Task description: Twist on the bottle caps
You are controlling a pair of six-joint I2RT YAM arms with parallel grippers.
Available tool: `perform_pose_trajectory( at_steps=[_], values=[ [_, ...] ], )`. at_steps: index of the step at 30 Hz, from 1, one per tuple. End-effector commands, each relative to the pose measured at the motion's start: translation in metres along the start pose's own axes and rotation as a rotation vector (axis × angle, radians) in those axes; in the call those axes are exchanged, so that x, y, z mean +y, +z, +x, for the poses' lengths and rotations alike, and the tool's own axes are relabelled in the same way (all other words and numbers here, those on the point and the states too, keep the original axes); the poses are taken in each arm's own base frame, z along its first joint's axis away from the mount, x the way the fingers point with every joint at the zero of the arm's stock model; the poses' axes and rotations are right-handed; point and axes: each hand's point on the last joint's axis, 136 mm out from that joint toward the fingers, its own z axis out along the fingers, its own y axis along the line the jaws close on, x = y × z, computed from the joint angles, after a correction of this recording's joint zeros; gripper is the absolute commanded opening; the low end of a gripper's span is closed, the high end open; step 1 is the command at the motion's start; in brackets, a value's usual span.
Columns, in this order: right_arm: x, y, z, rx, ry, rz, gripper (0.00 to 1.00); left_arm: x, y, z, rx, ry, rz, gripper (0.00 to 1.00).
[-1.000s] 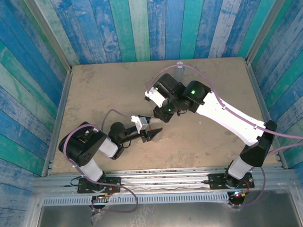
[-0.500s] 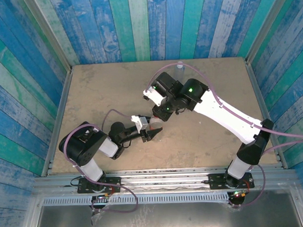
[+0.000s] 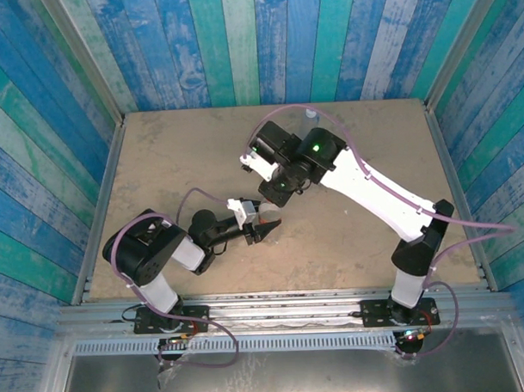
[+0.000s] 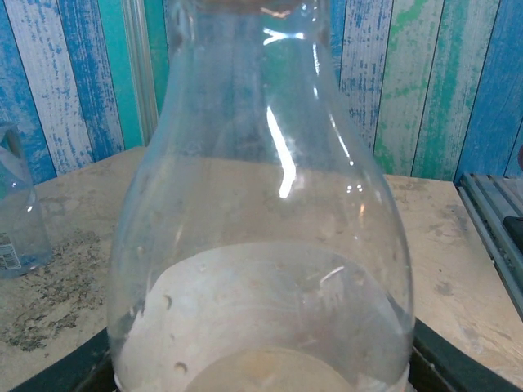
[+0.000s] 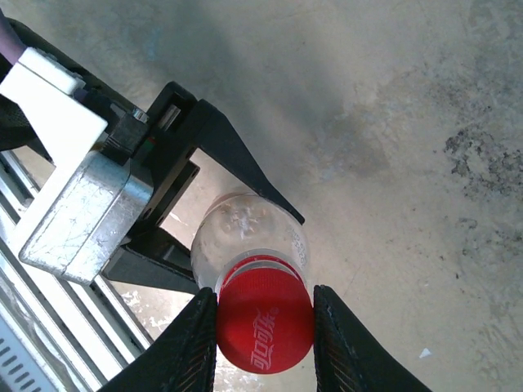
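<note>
Tan tabletop, scuffed, boxed in by blue-green plank walls.

Near edge: left gripper lies low, its jaws clamped on either side of a clear bottle that stands upright. No movement in it over the last second.

Directly above: right gripper, fingers pressed against both flanks of the red cap, which sits on the bottle's neck.

Change: the right forearm and wrist have swung slightly left, the gripper staying over the bottle, and the pinch has tightened a touch. Reading: cap placed and gripped, threading about to begin or under way. How far down it is screwed cannot be told.

Far: second bottle stands by the back wall, partly hidden behind the right arm. Capped or not, too small to tell.

Views compared: the right wrist camera gives the finger-to-cap contact and the black left jaws bracketing the bottle's shoulder; from overhead the wrist covers that contact. The left wrist camera gives the clear body close up, neck cropped, with the second bottle off to its left.
</note>
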Motion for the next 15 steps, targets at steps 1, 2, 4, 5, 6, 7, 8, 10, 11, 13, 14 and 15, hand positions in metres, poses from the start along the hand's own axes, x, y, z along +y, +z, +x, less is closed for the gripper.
perform_pose_trajectory(
  at_steps=[1,2,4,5,6,7,8,10,11,13,14,15],
  values=[
    [0.003,0.012,0.015,0.112,-0.019,0.029,0.31,-0.009,0.0,0.033,0.104,-0.049,0.041,0.63],
    [0.004,0.013,0.014,0.12,-0.024,0.03,0.31,-0.008,0.0,0.033,0.105,-0.048,0.04,0.63],
    [0.006,0.015,0.014,0.132,-0.024,0.024,0.31,-0.009,0.001,0.033,0.106,-0.045,0.044,0.63],
    [0.006,0.016,0.014,0.135,-0.022,0.022,0.31,-0.009,0.001,0.034,0.107,-0.045,0.045,0.63],
    [0.008,0.016,0.013,0.14,-0.025,0.017,0.31,-0.009,0.001,0.033,0.106,-0.043,0.045,0.63],
    [0.008,0.018,0.014,0.147,-0.024,0.014,0.31,-0.009,0.0,0.034,0.107,-0.043,0.045,0.63],
    [0.008,0.019,0.014,0.152,-0.023,0.013,0.31,-0.009,0.0,0.034,0.108,-0.042,0.045,0.63],
    [0.01,0.021,0.014,0.162,-0.023,0.006,0.3,-0.009,0.0,0.034,0.108,-0.042,0.045,0.63],
    [0.01,0.021,0.014,0.165,-0.022,0.004,0.3,-0.009,0.0,0.034,0.108,-0.043,0.044,0.63],
    [0.012,0.023,0.013,0.169,-0.021,-0.006,0.3,-0.009,0.0,0.033,0.105,-0.042,0.045,0.63],
    [0.013,0.024,0.013,0.169,-0.021,-0.008,0.3,-0.009,0.0,0.034,0.106,-0.043,0.043,0.63],
    [0.013,0.026,0.013,0.172,-0.019,-0.009,0.3,-0.01,-0.001,0.033,0.106,-0.044,0.043,0.63]
  ],
)
